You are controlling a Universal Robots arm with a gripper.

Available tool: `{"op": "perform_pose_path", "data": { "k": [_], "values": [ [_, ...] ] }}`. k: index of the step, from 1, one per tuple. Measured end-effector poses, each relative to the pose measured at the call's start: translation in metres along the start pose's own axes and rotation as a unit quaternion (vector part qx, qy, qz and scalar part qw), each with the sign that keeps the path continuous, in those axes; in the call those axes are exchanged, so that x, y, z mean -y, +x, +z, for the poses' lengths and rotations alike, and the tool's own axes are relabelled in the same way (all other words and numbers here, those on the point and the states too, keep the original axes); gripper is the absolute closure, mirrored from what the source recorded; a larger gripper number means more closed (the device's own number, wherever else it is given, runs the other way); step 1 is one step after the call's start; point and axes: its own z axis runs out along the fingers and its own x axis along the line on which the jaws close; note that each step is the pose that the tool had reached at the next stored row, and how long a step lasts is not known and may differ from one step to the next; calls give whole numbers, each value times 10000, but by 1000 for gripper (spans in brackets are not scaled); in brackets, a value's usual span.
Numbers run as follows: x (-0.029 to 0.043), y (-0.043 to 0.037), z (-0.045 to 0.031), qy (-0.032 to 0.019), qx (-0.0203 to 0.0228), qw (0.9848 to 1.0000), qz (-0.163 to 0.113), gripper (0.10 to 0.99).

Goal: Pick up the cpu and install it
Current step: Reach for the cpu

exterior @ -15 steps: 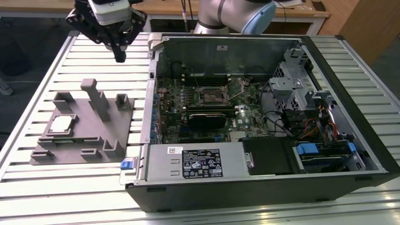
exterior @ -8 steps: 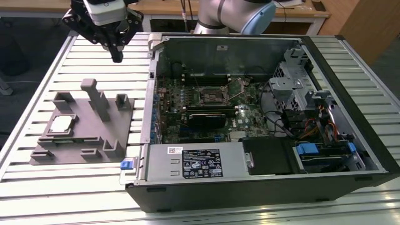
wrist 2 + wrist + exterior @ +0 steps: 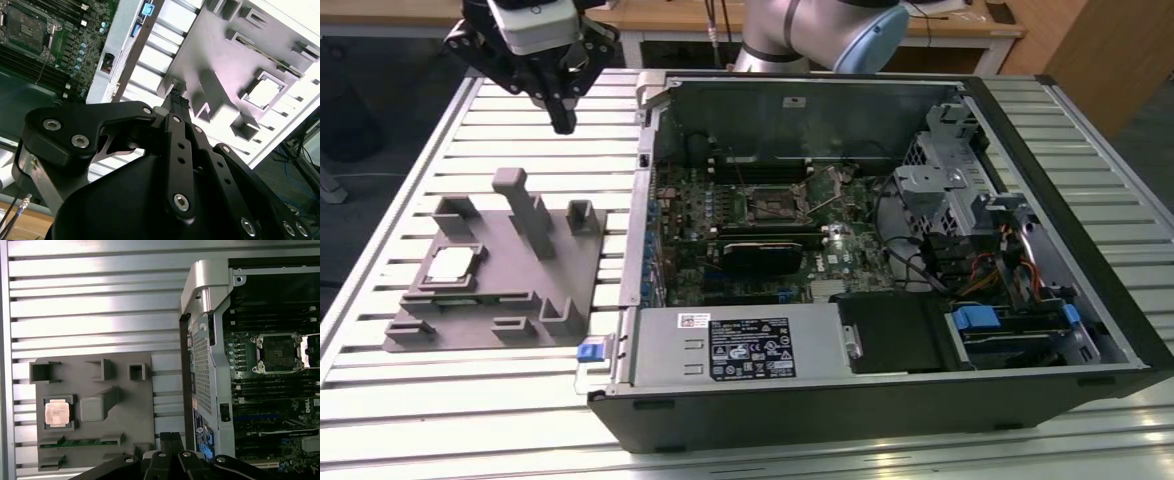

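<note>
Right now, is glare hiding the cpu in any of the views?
In the second wrist view the cpu is washed out near white, unlike the grey holder under it; in the first wrist view its top glares pale pink yet its edges stand out; in the exterior view it is evenly lit.

- Slatted metal table (image 3: 480, 400), spread out beneath the gripper (image 3: 562, 125).
- Grey tray (image 3: 507, 285) on it, near the gripper.
- Open computer case (image 3: 854, 415) beside the tray, farther from the gripper.
</note>
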Motion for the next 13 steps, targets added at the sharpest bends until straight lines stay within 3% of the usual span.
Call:
{"op": "perform_pose_path", "data": {
  "k": [13],
  "values": [
    [10, 128, 5, 0, -3, 10000, 0, 980]
  ]
}}
